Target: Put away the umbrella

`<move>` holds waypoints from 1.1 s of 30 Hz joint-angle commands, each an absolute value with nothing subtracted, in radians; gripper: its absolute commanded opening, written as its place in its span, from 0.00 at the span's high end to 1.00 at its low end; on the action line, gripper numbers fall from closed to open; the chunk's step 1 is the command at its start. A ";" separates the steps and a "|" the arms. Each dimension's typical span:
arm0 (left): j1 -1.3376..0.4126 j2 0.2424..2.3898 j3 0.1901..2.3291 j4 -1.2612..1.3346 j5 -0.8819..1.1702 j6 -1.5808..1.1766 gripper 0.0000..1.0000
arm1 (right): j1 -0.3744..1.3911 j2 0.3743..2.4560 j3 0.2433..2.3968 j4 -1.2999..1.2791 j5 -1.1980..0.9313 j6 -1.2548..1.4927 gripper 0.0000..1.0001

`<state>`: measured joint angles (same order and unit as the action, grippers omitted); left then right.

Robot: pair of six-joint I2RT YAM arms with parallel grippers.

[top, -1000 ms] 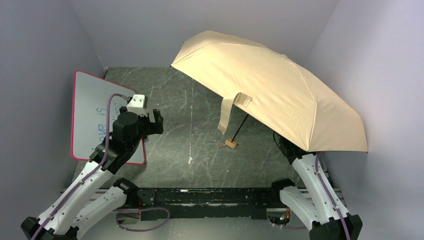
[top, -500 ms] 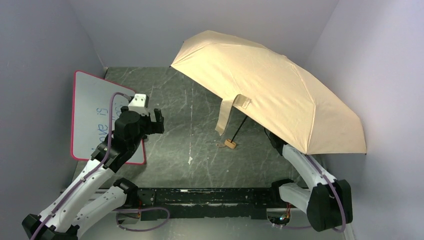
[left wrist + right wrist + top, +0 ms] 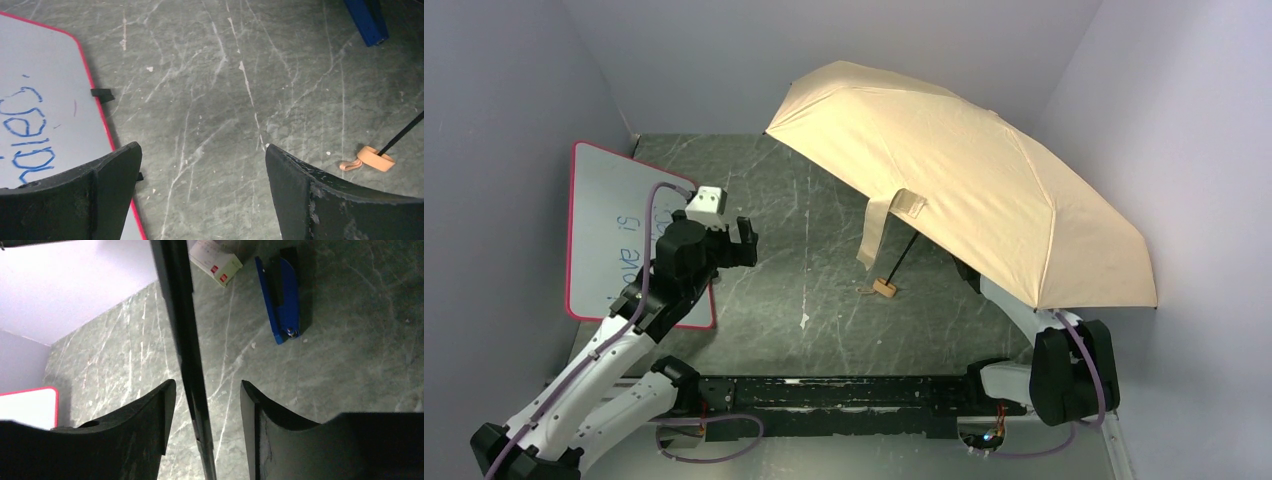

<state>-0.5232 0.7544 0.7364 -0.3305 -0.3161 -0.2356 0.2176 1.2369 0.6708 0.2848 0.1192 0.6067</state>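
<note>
Jaws: left wide over scratched marbled table [image 3: 824, 260]; right narrower, astride umbrella shaft [image 3: 185, 340]; lilac walls [image 3: 724, 60].

- Cannot find the right claw [image 3: 206, 390] in the overhead view; buried under the umbrella [image 3: 964, 180].
- Cannot follow the black shaft [image 3: 192, 365] between that claw's fingers past the top and bottom edges; blurred up close.
- Cannot read the print on the small white box [image 3: 216, 260] ahead of that claw; too small, and clipped by the top edge.
- Cannot see more than one end of the blue stapler [image 3: 367, 20] far ahead and right of the left claw [image 3: 202, 147]; cut by the top edge.
- Cannot make out the blue writing on the whiteboard [image 3: 45, 100] left of that claw; cropped at the left edge, partly behind a finger.
- Cannot trace the shaft up from the handle knob [image 3: 376, 159] right of that claw; gone past the right edge.
</note>
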 commanded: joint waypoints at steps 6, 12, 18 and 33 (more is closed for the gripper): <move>-0.515 0.806 0.732 -0.265 -0.150 -0.273 0.03 | 0.208 1.276 0.745 0.342 0.046 0.514 0.74; -0.514 0.836 0.752 -0.293 -0.163 -0.347 0.03 | 0.208 1.251 0.753 0.330 0.041 0.491 0.86; -0.512 0.855 0.760 -0.270 -0.085 -0.363 0.04 | 0.208 1.185 0.777 0.284 0.048 0.442 1.00; -0.514 0.855 0.883 -0.163 0.273 -0.364 0.02 | 0.208 1.029 0.943 0.178 -0.177 0.540 1.00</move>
<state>-0.5198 0.8463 0.8261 -0.2642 0.0685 -0.3557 0.2157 1.0695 0.8623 0.1486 -0.0685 0.4950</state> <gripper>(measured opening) 0.977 0.138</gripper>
